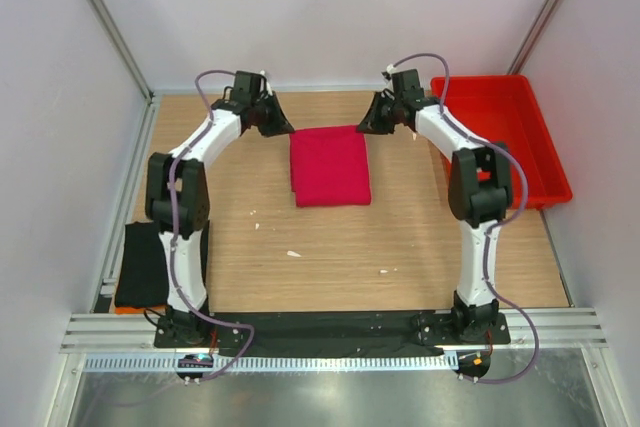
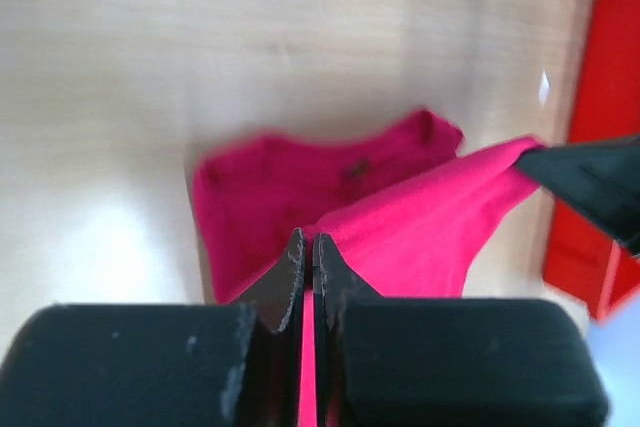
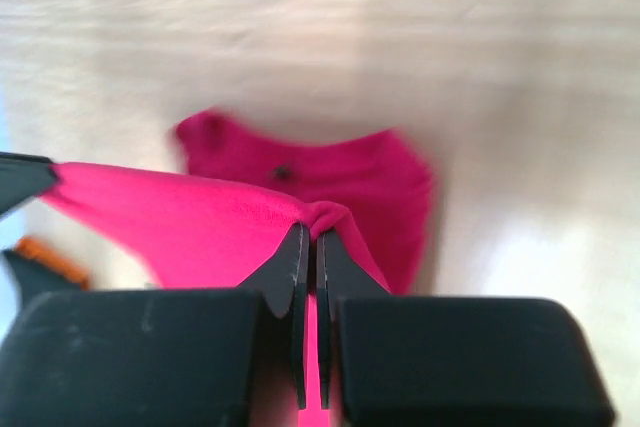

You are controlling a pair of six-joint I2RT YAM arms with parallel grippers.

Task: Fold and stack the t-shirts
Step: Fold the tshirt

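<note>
the wooden table (image 1: 400,237) fills the top view, with the red tray (image 1: 500,137) at its 2 o'clock corner. the crimson-pink t-shirt (image 1: 330,165) lies folded just toward 12 o'clock of centre. the black t-shirt (image 1: 140,265) sits folded at the table's 8 o'clock edge. the left gripper (image 2: 307,247) and right gripper (image 3: 308,242), jaws pressed together, pinch the pink cloth at its 11 and 1 o'clock corners.

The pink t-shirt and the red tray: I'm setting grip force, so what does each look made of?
Pink t-shirt: soft matte cloth, fibre unclear; it sags and creases between the left hand and right hand. Red tray: rigid, smooth plastic by its look, with straight walls and a slight sheen.
</note>
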